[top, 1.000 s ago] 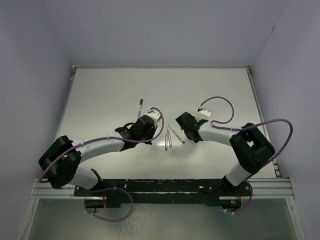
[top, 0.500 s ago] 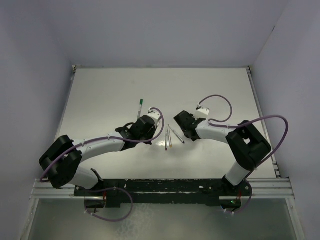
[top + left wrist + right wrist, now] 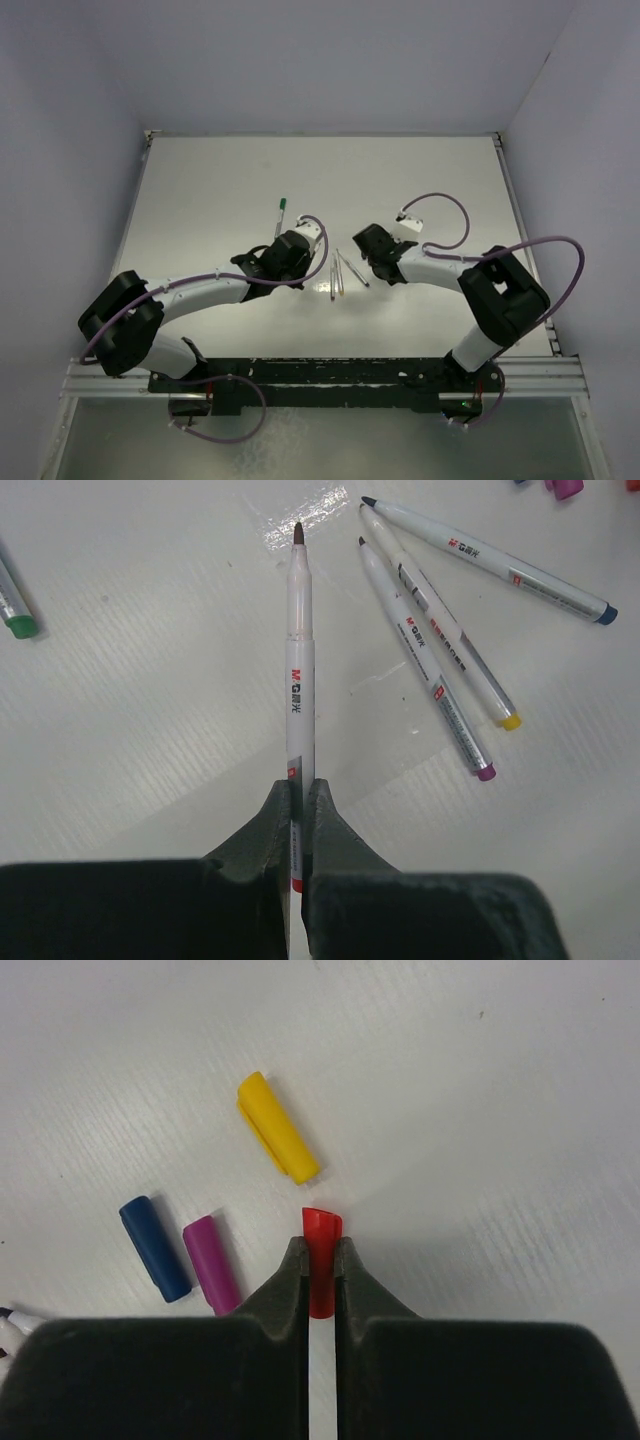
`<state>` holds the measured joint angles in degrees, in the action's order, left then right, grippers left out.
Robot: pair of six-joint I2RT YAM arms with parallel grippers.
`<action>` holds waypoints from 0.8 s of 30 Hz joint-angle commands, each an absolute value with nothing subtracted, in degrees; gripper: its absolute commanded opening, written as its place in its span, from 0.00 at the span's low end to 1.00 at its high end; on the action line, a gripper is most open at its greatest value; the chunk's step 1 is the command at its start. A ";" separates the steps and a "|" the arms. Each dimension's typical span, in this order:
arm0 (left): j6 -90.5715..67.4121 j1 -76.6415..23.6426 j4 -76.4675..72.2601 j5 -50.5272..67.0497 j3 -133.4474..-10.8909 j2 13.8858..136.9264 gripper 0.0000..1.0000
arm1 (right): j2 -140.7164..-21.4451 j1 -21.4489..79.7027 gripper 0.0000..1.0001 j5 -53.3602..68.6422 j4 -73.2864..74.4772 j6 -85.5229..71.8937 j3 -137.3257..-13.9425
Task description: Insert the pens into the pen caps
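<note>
We judge the step in hand to be pairing 1 pen with its cap over the white surface (image 3: 220, 180). Each arm has its half, and nothing is joined yet. The next move calls for lifting both, turning them to face each other on 1 line, and pushing the nib squarely into the cap's mouth. A small tilt would likely make it miss.

The left hand (image 3: 300, 792) has its jaws together, clamped on the rear of the red-ended pen (image 3: 299, 680), whose bare nib points to the far side. The right hand (image 3: 320, 1252) is likewise clamped on the red cap (image 3: 322, 1226), whose top pokes out just beyond the fingertips.

Between the 2 hands lie the 3 loose pens (image 3: 440, 620), uncapped and fanned close together. A green-ended pen (image 3: 281, 214) lies apart, to the far left. The yellow cap (image 3: 277, 1127), purple cap (image 3: 210, 1263) and blue cap (image 3: 155, 1248) lie loose beside the right hand.
</note>
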<state>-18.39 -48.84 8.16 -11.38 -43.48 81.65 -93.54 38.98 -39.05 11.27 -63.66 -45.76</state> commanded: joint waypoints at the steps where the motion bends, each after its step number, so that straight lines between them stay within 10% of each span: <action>1: -18.19 -49.04 6.63 -12.18 -44.47 79.69 0.00 | -92.86 39.10 0.00 -29.31 12.26 -60.49 -41.45; 24: -17.83 -49.03 2.12 -8.58 -43.60 76.29 0.00 | -66.25 39.04 0.00 -35.46 -3.60 -42.21 -38.19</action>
<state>-18.39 -48.84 6.26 -10.20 -43.48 78.65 -67.85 38.89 -33.52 1.78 -47.33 -38.81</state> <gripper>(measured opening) 0.030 0.035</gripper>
